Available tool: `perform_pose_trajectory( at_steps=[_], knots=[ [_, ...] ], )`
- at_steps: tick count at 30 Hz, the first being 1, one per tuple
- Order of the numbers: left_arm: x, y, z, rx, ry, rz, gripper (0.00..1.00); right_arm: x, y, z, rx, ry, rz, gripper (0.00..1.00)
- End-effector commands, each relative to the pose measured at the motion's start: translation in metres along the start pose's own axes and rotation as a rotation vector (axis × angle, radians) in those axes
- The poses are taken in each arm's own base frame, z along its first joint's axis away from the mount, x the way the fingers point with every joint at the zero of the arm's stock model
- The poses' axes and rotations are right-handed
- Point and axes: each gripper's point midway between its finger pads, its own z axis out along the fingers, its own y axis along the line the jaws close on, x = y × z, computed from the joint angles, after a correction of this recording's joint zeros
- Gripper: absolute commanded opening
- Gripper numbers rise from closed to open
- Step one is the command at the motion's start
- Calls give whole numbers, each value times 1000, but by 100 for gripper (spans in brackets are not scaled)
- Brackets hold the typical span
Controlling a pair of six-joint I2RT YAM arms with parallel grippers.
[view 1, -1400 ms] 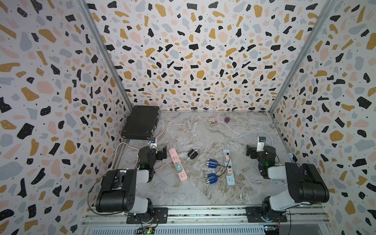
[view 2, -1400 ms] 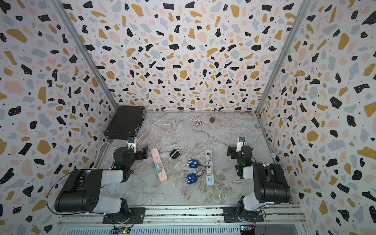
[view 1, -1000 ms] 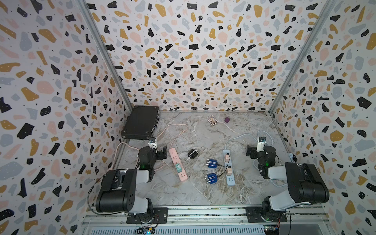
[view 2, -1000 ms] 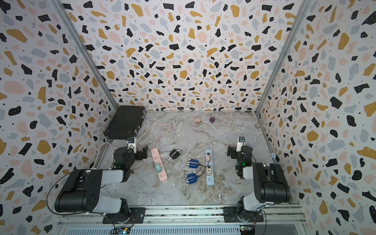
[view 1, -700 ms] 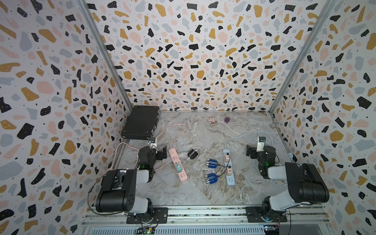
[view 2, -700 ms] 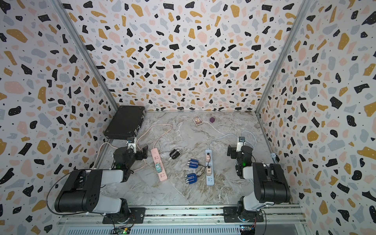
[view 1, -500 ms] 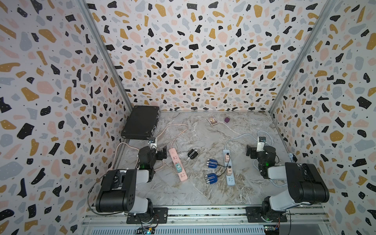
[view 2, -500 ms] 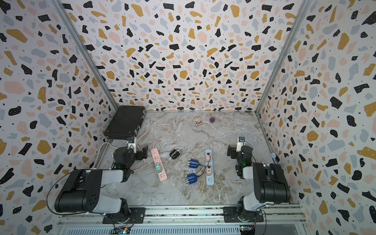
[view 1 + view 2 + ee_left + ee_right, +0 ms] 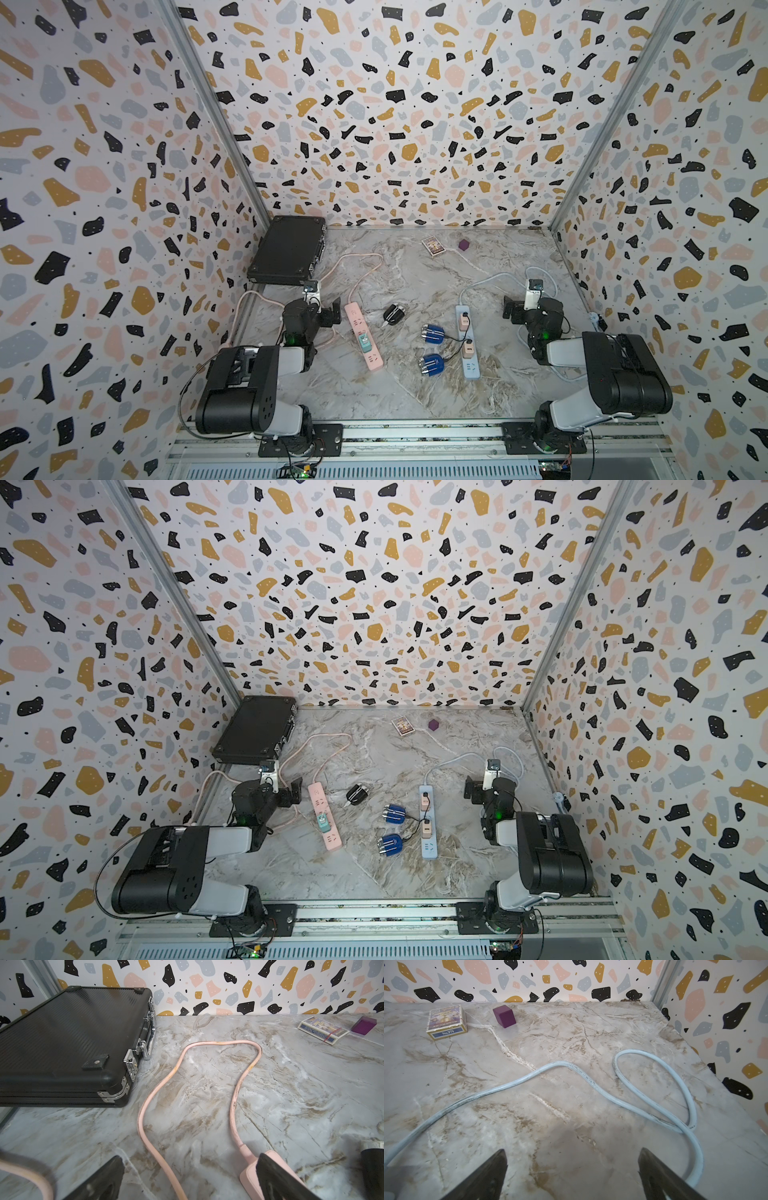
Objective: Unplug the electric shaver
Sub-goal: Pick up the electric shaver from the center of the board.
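No change over the last second. My left pincer [image 9: 189, 1180] and right pincer [image 9: 571, 1176] gape empty; blue shavers [image 9: 432, 333] remain plugged in.

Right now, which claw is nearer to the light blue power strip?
Right. The right claw is just beside the light blue power strip; the left claw is farther, across the pink power strip.

A case [image 9: 62, 1043] lies ahead-left of the left gripper [image 9: 190, 1165], a strip [image 9: 363, 336] just to its right. Left of the right gripper [image 9: 573, 1152], a second strip [image 9: 467, 370] carries two plugs [image 9: 464, 321], with two shavers [image 9: 432, 332] beyond. A box [image 9: 446, 1022] and a cube [image 9: 504, 1016] sit far ahead.
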Motion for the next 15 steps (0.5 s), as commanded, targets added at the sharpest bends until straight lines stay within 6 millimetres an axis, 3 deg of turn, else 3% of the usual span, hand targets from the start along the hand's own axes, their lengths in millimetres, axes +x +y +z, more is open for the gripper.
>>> perform_pose_trajectory(
  at_steps=[1, 7, 11, 15],
  knots=[
    [-16, 4, 2, -12, -46, 0, 100, -9, -1, 3, 1, -15, 2, 100],
    [-18, 8, 1, -39, -53, -8, 99, -15, 5, 1, -33, -26, -16, 100],
    [-29, 15, -1, -76, -30, -25, 99, -30, 1, 1, -14, 44, 0, 100],
    [-42, 15, -11, -89, -35, -26, 100, -52, 13, 1, -72, 94, -30, 100]
  ],
)
